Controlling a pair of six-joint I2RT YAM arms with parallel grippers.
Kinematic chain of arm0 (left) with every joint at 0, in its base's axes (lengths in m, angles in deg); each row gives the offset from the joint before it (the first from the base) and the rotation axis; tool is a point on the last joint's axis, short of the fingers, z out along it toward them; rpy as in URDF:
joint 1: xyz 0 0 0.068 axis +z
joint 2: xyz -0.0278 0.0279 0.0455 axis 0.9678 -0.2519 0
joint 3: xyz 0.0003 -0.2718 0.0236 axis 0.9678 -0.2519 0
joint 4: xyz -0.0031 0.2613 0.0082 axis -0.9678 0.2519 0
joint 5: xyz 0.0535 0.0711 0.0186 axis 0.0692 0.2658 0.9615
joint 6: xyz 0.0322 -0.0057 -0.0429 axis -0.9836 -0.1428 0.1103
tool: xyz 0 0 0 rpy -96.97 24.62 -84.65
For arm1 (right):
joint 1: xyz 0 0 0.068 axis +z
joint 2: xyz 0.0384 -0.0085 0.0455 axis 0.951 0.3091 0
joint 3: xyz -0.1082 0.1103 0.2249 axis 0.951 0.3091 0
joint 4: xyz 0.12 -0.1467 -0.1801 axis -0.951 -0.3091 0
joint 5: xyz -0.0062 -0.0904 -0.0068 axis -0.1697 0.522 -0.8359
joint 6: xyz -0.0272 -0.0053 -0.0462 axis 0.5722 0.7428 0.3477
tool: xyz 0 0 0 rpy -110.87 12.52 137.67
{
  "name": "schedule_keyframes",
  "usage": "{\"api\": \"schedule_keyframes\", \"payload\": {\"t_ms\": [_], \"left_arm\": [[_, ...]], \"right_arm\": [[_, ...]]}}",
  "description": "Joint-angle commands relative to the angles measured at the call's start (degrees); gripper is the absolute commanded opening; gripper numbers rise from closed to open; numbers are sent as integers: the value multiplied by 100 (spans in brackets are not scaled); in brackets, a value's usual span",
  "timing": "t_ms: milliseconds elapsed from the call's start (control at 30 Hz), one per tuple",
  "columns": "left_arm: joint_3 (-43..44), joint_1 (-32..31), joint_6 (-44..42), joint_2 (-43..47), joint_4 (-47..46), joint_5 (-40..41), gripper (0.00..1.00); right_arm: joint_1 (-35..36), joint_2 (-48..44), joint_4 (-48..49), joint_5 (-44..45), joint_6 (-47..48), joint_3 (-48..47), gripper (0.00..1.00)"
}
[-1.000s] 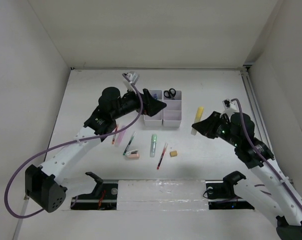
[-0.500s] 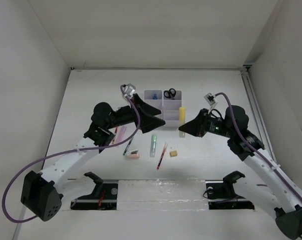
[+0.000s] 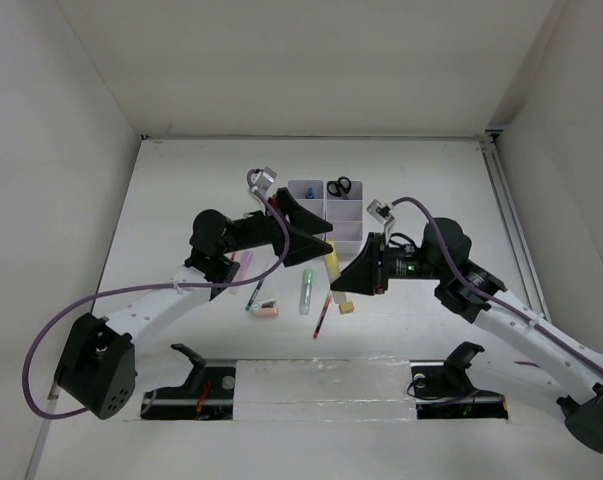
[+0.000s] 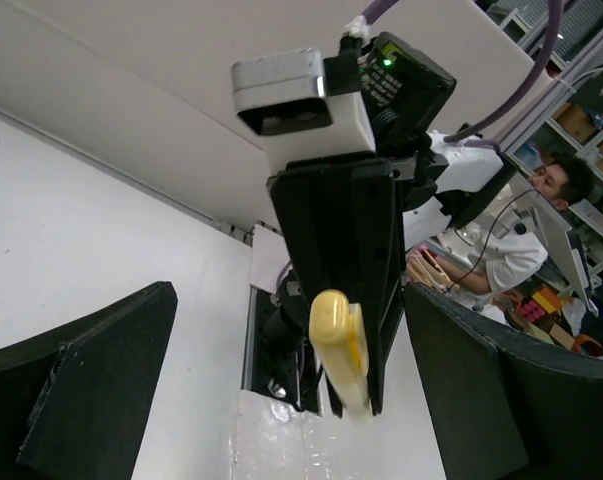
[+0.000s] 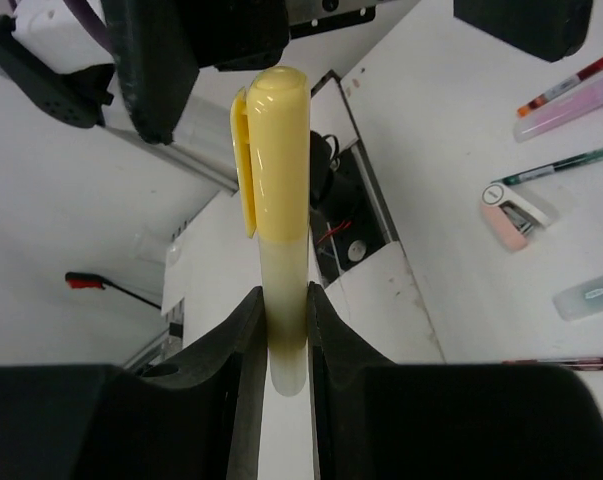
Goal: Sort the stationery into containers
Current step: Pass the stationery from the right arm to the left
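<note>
Since right gripper point(image 5: 284, 325) is clamped on the yellow marker point(image 5: 278, 170) by its tail, cap end out, mid-bench over the red pen point(image 3: 323, 312) and eraser point(image 3: 347, 307), carry it high and level. Left gripper point(image 3: 311, 232), jaws wide and holding nothing, sits just beyond, between marker and organiser point(image 3: 346, 201). That's the main obstruction, so route round it. Stapler point(image 3: 264, 310) and green marker point(image 3: 306, 291) lie loose toward near edge. Scissors point(image 3: 339, 187) sit in far-right cell.

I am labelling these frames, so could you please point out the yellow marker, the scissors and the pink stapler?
yellow marker point(image 5: 278, 150): right wrist view, on its cap.
scissors point(image 3: 339, 186): top external view, on the black handles.
pink stapler point(image 3: 266, 311): top external view, on its body.
</note>
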State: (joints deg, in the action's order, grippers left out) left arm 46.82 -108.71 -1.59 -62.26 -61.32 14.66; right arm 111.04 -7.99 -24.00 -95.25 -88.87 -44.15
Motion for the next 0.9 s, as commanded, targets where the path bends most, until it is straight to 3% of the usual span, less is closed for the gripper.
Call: {"api": "schedule_keyframes", "payload": {"t_ms": [0,400,700,733,800,833,867], "left_arm": [[64,8,332,34,-1004,-298,93],[-156,8,499,235,-1129,-404,89],[90,8,368,236,-768,-281,33],[143,8,315,236,-689,-281,18],[195,8,228,236,-549,-176,0],[196,8,227,236,-478,-176,0],[196,8,149,288,-390,-123,0]], "right_arm": [[191,170,577,123,-20,-300,0],[314,513,823,597,-28,-687,0],[367,786,1114,465,-160,-740,0],[367,786,1114,465,-160,-740,0],[367,786,1114,465,-160,-740,0],[367,786,1114,465,-160,-740,0],[367,734,1114,465,-160,-740,8]]}}
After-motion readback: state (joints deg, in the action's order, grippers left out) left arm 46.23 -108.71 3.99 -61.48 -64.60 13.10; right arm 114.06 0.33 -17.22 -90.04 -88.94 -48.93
